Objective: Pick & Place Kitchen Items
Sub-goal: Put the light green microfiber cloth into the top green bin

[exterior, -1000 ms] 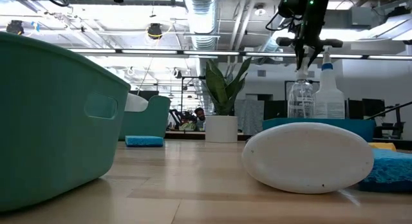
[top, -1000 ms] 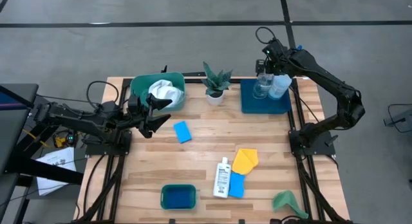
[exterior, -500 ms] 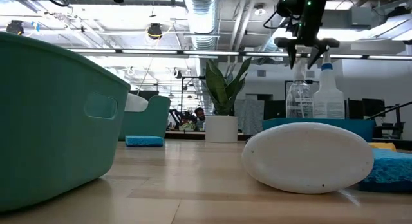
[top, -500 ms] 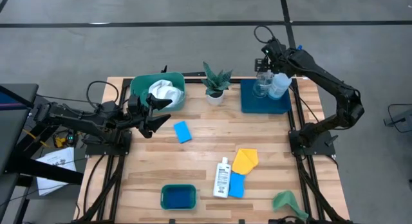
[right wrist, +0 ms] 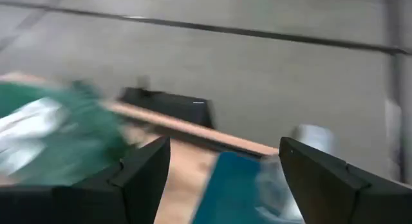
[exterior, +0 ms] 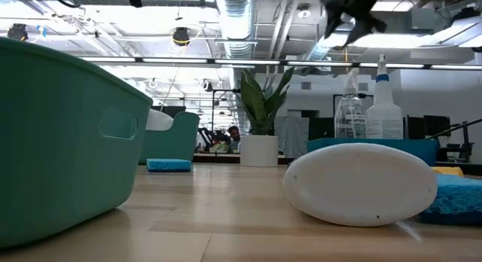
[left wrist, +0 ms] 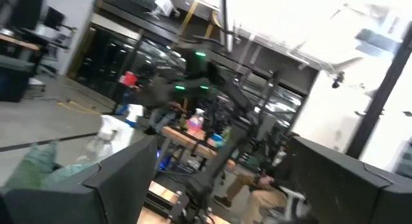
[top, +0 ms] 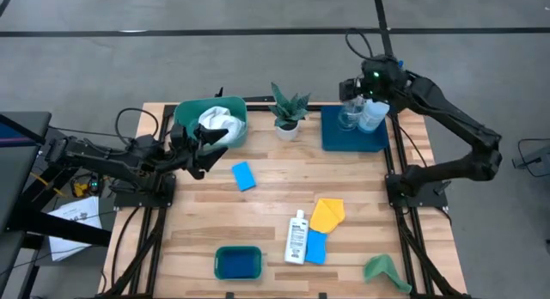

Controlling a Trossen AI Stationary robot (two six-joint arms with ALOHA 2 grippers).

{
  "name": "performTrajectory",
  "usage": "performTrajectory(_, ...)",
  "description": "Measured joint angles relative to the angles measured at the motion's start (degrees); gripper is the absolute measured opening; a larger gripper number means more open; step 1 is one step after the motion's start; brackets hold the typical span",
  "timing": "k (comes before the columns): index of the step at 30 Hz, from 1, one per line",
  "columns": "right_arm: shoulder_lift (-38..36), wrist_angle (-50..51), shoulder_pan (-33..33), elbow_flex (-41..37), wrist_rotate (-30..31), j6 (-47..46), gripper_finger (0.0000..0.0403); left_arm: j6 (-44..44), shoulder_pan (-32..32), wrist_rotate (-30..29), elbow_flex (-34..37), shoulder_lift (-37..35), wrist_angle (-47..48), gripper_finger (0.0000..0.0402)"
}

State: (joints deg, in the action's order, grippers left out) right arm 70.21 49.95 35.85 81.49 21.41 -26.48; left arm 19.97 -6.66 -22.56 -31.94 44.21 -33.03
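While both arms hang above the wood table (top: 266,204), right gripper (top: 354,86) spread, empty, over clear spray bottle (top: 347,118) in dark blue tray (top: 331,140) | low: ceiling ducts, plant (exterior: 260,111) | left gripper (top: 199,149) spread beside green tub (top: 185,114).

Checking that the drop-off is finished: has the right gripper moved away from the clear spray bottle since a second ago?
Yes. The right gripper, open, has risen clear of the clear spray bottle, which stands in the blue tray beside the white spray bottle.
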Motion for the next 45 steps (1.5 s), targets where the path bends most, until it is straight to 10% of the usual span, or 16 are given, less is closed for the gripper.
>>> performTrajectory(18, -4.54, 21.96, -22.22, -0.53, -10.25, -11.63, 0.0281, 3.23, -0.02, -10.68, 0.0, -0.02, -0.51, 0.0347)
performTrajectory(34, -4.41, 16.99, -46.22, -19.4, -12.83, -39.33, 0.0281, 2.78, -0.02, -11.66, 0.0, 0.07, -1.41, 0.0347)
performTrajectory(45, -4.39, 7.2, -50.98, -28.96, -14.45, -49.21, 0.0281, 3.0, -0.02, -11.68, 0.0, 0.09, -1.54, 0.0347)
